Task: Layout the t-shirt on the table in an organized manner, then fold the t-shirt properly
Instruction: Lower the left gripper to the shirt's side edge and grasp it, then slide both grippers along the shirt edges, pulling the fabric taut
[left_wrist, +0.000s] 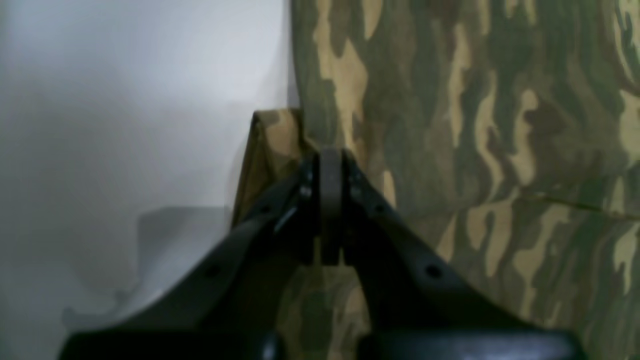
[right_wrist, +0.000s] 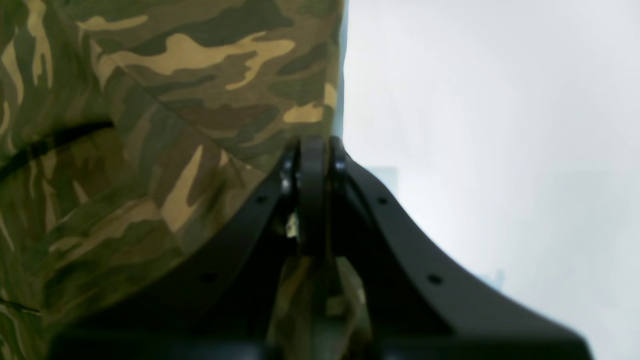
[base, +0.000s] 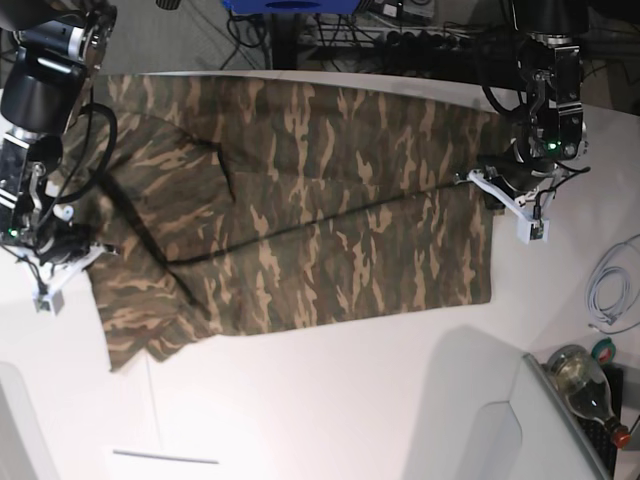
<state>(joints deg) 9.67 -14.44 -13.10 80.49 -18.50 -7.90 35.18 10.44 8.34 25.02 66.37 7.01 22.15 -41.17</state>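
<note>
The camouflage t-shirt (base: 320, 200) lies spread across the white table (base: 330, 400), with a dark fold line running along its middle. In the base view my left gripper (base: 492, 188) is at the shirt's right end and my right gripper (base: 85, 243) at its left end. The left wrist view shows my left gripper (left_wrist: 330, 167) shut, pinching the t-shirt (left_wrist: 475, 125) at its edge beside bare table (left_wrist: 125, 100). In the right wrist view my right gripper (right_wrist: 312, 152) is shut on the t-shirt (right_wrist: 175, 100) at its edge, with table (right_wrist: 475, 125) to the right.
A glass bottle (base: 585, 385) and a coiled white cable (base: 610, 290) lie at the table's right edge. A grey bin (base: 480, 440) stands at the front right. Cables and equipment (base: 400, 40) sit beyond the far edge. A dark strip (base: 165, 457) lies near the front.
</note>
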